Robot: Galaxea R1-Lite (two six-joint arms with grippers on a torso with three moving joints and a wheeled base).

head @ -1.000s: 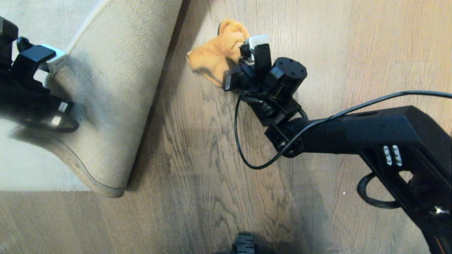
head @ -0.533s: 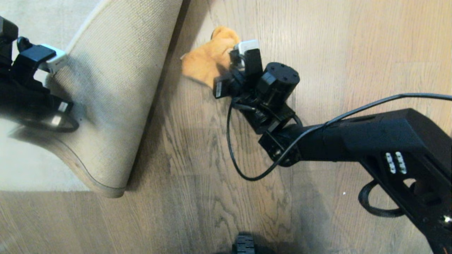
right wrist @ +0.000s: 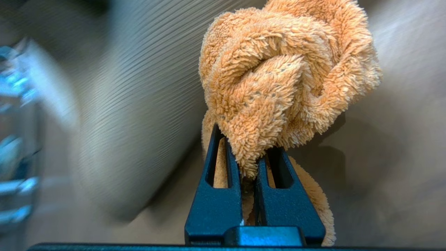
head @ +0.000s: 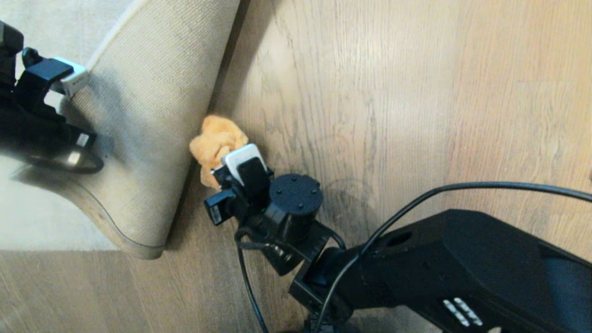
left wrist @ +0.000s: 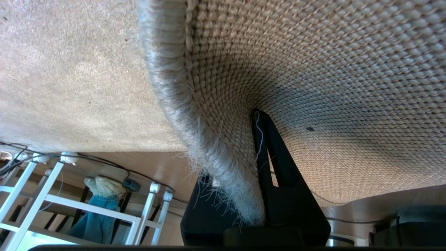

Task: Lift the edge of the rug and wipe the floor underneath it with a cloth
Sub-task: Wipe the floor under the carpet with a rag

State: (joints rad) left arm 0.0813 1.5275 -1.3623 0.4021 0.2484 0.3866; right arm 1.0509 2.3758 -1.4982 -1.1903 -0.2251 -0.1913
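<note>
Cloth and lifted rug are now side by side, and this is the relation you must watch. Your right end effector is clenched on the cloth; in the right wrist view the two black fingers pinch a fold of the bunched orange plush. The cloth hangs above the floor just beside the line where the rug edge rises from the planks, with its tan woven backing turned toward you. Your left end effector is shut on the bound border, at the left of the head view, and it holds the corner up and folded back. So the strip to wipe lies from the right end effector toward the robot's left, in the shadow under the raised backing, and its long axis runs along the fold line, from near the robot away from it. I judge that the right arm is the nearer one for this strip; the left arm must only hold the rug. If you push too far left, the cloth may catch on the backing.
</note>
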